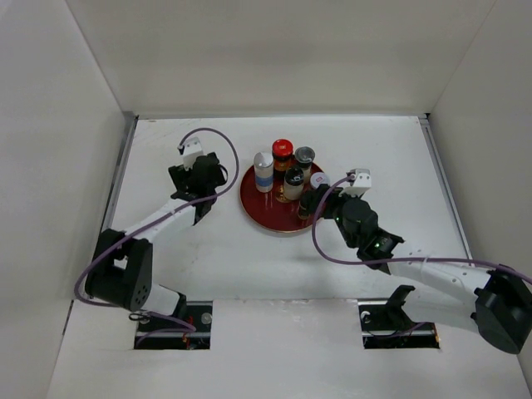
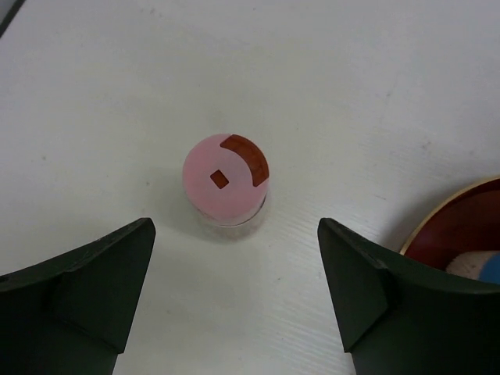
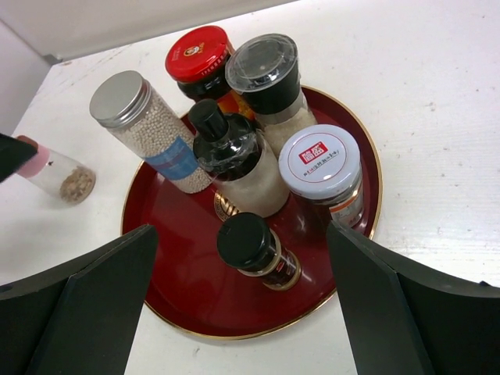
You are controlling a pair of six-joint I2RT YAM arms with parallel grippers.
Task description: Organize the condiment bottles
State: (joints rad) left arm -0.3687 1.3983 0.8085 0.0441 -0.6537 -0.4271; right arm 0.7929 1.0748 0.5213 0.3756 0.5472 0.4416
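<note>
The red plate [image 3: 168, 308] carries six of the condiment bottles. There is a silver-capped bottle [image 3: 137, 117] of white beads, a red-capped jar [image 3: 197, 55] and a clear-lidded grinder [image 3: 266, 70] toward the plate's far side. A tall black-topped bottle [image 3: 230, 156] stands over its centre, a white-capped jar [image 3: 320, 168] at its right, and a small black-capped bottle [image 3: 250, 246] toward its near rim.

The seventh, a pink-capped shaker [image 2: 225, 180], stands alone on the bare tabletop [image 2: 351, 78], near the plate's left rim but apart from it.

The left jaws hang directly above this shaker, spread wide with nothing between them. From the left wrist camera only the round cap shows, so the shaker's long axis runs straight up toward the jaws. It sits centred between the two fingers and slightly ahead of their tips. The plate's rim lies off to the right of those jaws.

The right jaws are also wide open and empty, poised over the plate's near side, roughly above the small black-capped bottle.

The left arm [image 1: 158, 218] is plainly the nearer one, since the right arm [image 1: 432, 270] would have to reach across the whole crowded plate. A grasp would likely need a plain descent, nudged slightly forward, with the fingers closing across the cap's width. If the shaker is meant to join the others, the bare red patch on the plate's near-left looks like the closest free spot.
</note>
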